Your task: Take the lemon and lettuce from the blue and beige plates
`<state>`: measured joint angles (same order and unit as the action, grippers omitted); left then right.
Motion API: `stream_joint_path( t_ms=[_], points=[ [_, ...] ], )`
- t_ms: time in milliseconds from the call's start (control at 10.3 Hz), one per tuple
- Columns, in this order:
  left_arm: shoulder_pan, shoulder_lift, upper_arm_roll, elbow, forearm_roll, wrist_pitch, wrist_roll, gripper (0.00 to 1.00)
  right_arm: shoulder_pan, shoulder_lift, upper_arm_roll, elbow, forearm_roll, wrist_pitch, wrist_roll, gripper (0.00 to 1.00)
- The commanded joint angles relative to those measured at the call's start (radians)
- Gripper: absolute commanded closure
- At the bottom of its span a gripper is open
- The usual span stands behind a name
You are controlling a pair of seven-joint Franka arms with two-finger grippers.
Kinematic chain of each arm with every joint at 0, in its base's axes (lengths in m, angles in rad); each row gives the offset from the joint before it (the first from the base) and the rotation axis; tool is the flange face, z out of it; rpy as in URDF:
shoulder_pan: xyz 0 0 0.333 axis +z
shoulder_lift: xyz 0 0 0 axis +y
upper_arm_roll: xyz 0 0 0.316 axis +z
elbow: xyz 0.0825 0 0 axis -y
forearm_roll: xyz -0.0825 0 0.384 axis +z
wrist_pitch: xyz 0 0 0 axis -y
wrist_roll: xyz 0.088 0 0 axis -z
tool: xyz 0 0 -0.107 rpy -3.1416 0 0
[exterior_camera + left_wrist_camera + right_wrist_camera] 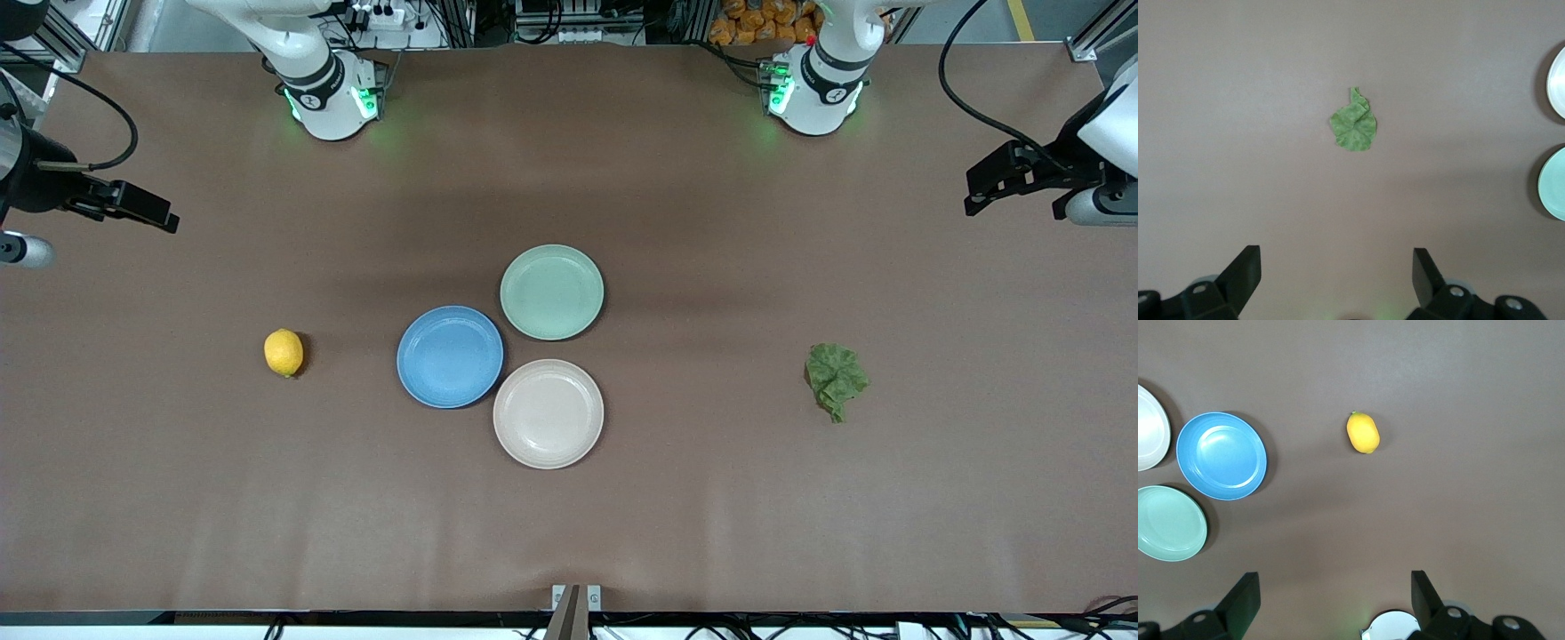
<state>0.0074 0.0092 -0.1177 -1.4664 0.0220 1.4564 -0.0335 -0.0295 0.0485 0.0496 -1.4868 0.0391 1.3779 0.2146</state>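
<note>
The yellow lemon [284,352] lies on the bare table toward the right arm's end; it also shows in the right wrist view [1363,432]. The green lettuce leaf [836,378] lies on the table toward the left arm's end; it also shows in the left wrist view [1353,125]. The blue plate [450,356] and the beige plate [548,413] are empty at the table's middle. My right gripper [1335,580] is open and empty, high over its end of the table. My left gripper [1336,257] is open and empty, high over its end.
An empty green plate [552,292] lies near the blue and beige plates, farther from the front camera. The two arm bases [333,98] stand along the table's edge farthest from the front camera. Brown table [711,498] surrounds the plates.
</note>
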Motion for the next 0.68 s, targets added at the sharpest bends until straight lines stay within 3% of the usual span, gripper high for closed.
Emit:
stream_joint_path(
  t_ms=[0,584],
  points=[
    [0.013,-0.018,-0.017,-0.031,0.023,0.024,0.000,0.00,-0.007,-0.027,0.006,-0.027,-0.008,0.007,-0.008,0.00],
    [0.039,-0.049,-0.017,-0.107,-0.013,0.094,-0.037,0.00,-0.007,-0.027,0.006,-0.027,-0.007,0.007,-0.009,0.00]
  ],
)
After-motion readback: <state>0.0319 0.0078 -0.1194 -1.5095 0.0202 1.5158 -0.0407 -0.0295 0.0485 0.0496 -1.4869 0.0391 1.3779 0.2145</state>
